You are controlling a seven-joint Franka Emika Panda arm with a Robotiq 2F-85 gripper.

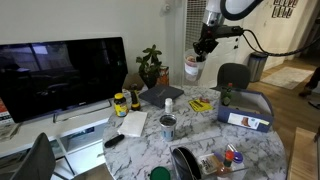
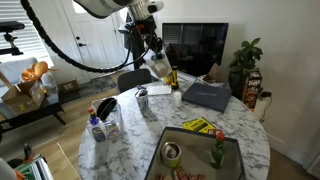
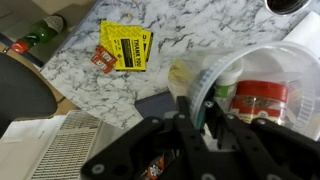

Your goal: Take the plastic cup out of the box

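Already the job looks nearly done, so the care now belongs to the set-down. Farthest left in an exterior view stands the screen point(image 1: 60, 75), and right of it a dark box lid and a silvery can point(image 1: 168, 126) sit on the marble bench point(image 1: 200, 140); none of these should be brushed on the way down. Next comes the tool point(image 1: 196, 57), high over the bench and closed on the cup point(image 1: 191, 69). In the wrist view its fingers point(image 3: 186, 118) seem to pinch the cup's wall at the rim, a thin hold on a light thing. The cup hangs in the air, somewhat tilted, clear of everything. Right of it lies a yellow packet point(image 1: 200, 104), and farthest right the box point(image 1: 247, 120), well apart from the cup and lower. I judge the cup is out, with only placing left. To do that well: keep the squeeze steady but not crushing, bring the cup upright before descending, and pick bare marble between the can and the packet. Lower slowly until the base rests flat, open only then, and lift straight up so the fingers do not drag the rim
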